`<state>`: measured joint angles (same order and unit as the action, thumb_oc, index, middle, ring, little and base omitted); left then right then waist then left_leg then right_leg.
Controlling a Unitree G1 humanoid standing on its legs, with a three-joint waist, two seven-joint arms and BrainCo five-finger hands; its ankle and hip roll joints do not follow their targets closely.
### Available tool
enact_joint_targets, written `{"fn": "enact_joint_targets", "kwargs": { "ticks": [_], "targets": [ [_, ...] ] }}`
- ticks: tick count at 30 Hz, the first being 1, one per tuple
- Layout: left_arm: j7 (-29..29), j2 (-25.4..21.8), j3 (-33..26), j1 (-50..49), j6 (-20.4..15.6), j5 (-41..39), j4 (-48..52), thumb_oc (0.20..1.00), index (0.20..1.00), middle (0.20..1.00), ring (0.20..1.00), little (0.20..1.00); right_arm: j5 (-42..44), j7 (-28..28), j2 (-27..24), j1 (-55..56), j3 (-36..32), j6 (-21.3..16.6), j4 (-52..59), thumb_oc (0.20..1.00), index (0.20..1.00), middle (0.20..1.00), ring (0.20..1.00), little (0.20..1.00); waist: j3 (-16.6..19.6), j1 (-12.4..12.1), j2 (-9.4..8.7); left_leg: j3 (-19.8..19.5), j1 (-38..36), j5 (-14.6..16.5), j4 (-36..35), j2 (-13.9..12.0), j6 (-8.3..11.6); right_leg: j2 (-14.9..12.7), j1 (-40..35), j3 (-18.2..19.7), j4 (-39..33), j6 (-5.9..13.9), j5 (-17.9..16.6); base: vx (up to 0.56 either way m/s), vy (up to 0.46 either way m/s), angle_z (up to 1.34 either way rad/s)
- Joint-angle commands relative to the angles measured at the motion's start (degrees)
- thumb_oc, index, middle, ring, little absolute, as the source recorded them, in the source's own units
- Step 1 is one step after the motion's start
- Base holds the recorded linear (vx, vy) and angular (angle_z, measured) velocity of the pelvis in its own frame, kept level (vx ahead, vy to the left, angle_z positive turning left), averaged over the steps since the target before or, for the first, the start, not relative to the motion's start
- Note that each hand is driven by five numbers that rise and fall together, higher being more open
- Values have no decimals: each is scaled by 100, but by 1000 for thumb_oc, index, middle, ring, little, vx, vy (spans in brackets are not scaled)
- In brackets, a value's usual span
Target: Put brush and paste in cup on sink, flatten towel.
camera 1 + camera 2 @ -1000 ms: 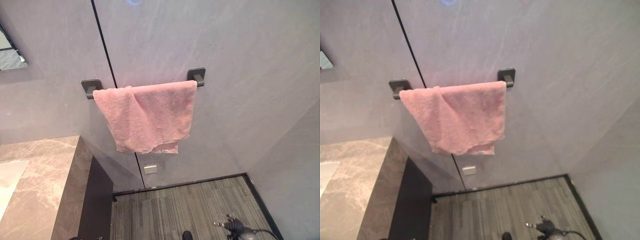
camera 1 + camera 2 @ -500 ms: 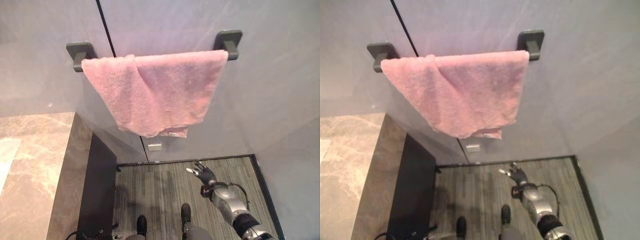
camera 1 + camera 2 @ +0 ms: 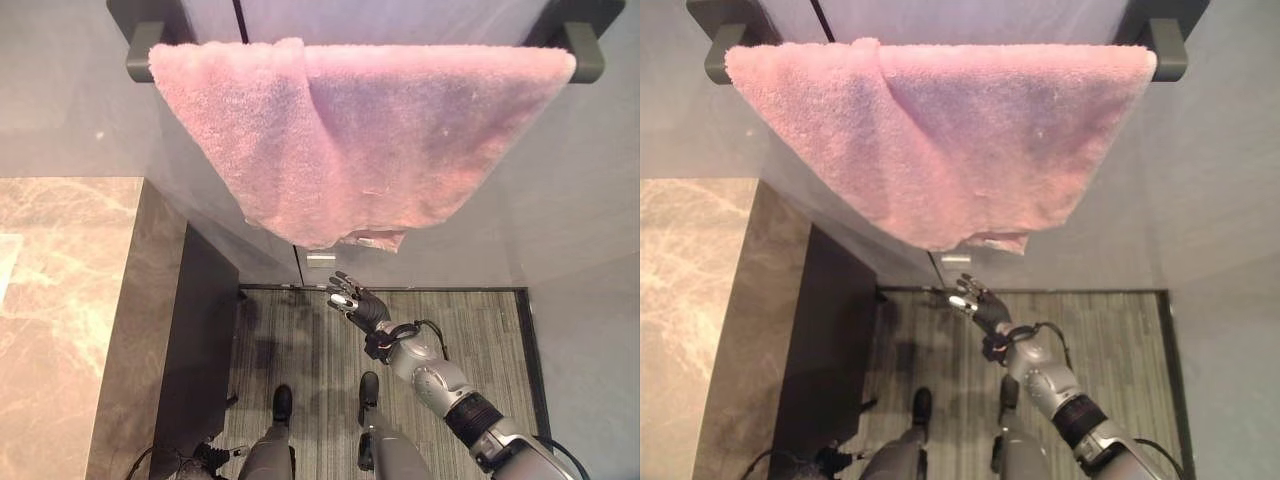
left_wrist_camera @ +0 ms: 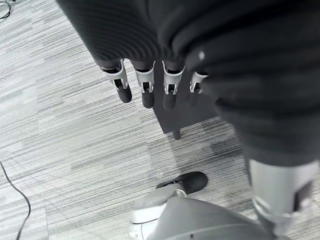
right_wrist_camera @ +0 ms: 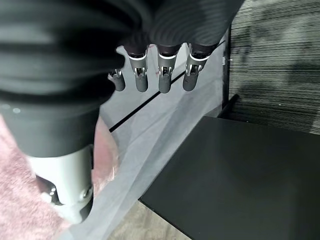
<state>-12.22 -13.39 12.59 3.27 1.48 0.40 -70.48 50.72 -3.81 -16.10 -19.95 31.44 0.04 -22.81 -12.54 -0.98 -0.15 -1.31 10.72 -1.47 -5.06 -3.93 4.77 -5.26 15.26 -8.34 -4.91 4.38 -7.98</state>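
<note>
A pink towel (image 3: 350, 140) hangs over a dark bar (image 3: 588, 55) on the grey wall. It is bunched, with a fold near its left end and an uneven lower edge. My right hand (image 3: 360, 308) is raised below the towel's lowest corner, apart from it, fingers spread and open, holding nothing. The right wrist view shows its fingers (image 5: 166, 75) straight, with towel (image 5: 20, 200) beside the thumb. My left hand (image 4: 146, 90) hangs low over the floor, fingers relaxed and empty.
A marble counter (image 3: 60, 300) lies at the left, with a dark cabinet side (image 3: 200, 350) beneath it. A small wall socket (image 3: 321, 260) sits under the towel. Striped grey flooring (image 3: 480, 330) runs between the cabinet and the right wall.
The camera has moved closer to the wall, so the towel looks larger and higher. My right hand has risen from low on the right toward the towel's lower edge.
</note>
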Motion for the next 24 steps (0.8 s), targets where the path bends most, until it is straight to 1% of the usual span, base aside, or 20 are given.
{"fn": "enact_joint_targets", "kwargs": {
  "ticks": [1,3,4,5,6,7,8,9,11,19,24],
  "targets": [
    [-181,-154,332,197,4,-70,-208,1000,1000,1000,1000,1000,442,134,489,-273,-204,-492,170,1000,1000,1000,1000,1000,-45,-104,-219,78,348,-441,6,101,42,-341,-67,177,-9,405,29,-5,-7,4],
    [-240,-153,382,224,5,-70,-183,1000,1000,1000,1000,1000,581,241,616,-326,-328,-613,117,1000,1000,1000,1000,1000,-71,-110,-212,57,386,-446,6,100,43,-340,-38,172,-9,408,26,4,1,5],
    [-302,-128,411,221,6,-111,-184,1000,1000,1000,1000,1000,693,329,721,-354,-469,-790,87,1000,1000,1000,1000,1000,-82,-112,-197,46,395,-446,6,103,42,-337,-30,172,-9,408,35,11,4,7],
    [-302,-128,412,222,6,-111,-184,1000,1000,1000,1000,1000,693,329,721,-355,-470,-790,86,1000,1000,1000,1000,1000,-83,-112,-197,46,395,-446,6,103,42,-336,-30,172,-9,407,36,24,8,8],
    [-352,-97,418,215,17,-124,-207,1000,1000,1000,1000,1000,909,400,903,-339,-563,-922,38,1000,1000,1000,1000,1000,-83,-112,-172,33,396,-438,6,109,42,-336,-38,168,-9,406,54,14,2,6],
    [-352,-98,418,215,17,-124,-208,1000,1000,1000,1000,1000,910,399,903,-340,-563,-923,38,1000,1000,1000,1000,1000,-83,-112,-172,33,395,-438,6,109,42,-336,-39,168,-9,406,54,22,3,6],
    [-378,-84,432,222,30,-135,-221,1000,1000,1000,1000,1000,984,444,972,-355,-610,-1026,30,1000,1000,1000,1000,1000,-77,-110,-159,33,392,-434,6,108,41,-338,-44,168,-9,406,65,17,5,4],
    [-397,-67,440,226,50,-127,-251,1000,1000,1000,1000,1000,1065,456,1073,-376,-619,-1044,21,1000,1000,1000,1000,1000,-73,-106,-142,35,377,-423,6,105,38,-341,-51,179,-9,405,74,0,0,0],
    [-427,-24,497,273,82,-87,-325,1000,1000,1000,1000,1000,1248,395,1251,-457,-482,-1126,88,1000,1000,1000,1000,1000,-54,-107,-115,41,358,-407,6,106,39,-344,-58,199,-9,397,92,0,0,0],
    [-424,0,553,310,68,28,-334,1000,1000,1000,1000,1000,1180,315,1166,-511,-406,-1224,359,1000,1000,1000,1000,1000,-2,-92,-44,47,328,-389,6,115,46,-364,-101,209,-9,387,112,0,0,0],
    [-419,55,583,292,67,63,-358,1000,1000,1000,1000,1000,1259,369,1204,-505,-608,-1409,389,1000,1000,1000,1000,1000,68,-75,65,44,297,-378,6,135,51,-377,-140,203,-9,374,142,0,0,0]
  ]
}}
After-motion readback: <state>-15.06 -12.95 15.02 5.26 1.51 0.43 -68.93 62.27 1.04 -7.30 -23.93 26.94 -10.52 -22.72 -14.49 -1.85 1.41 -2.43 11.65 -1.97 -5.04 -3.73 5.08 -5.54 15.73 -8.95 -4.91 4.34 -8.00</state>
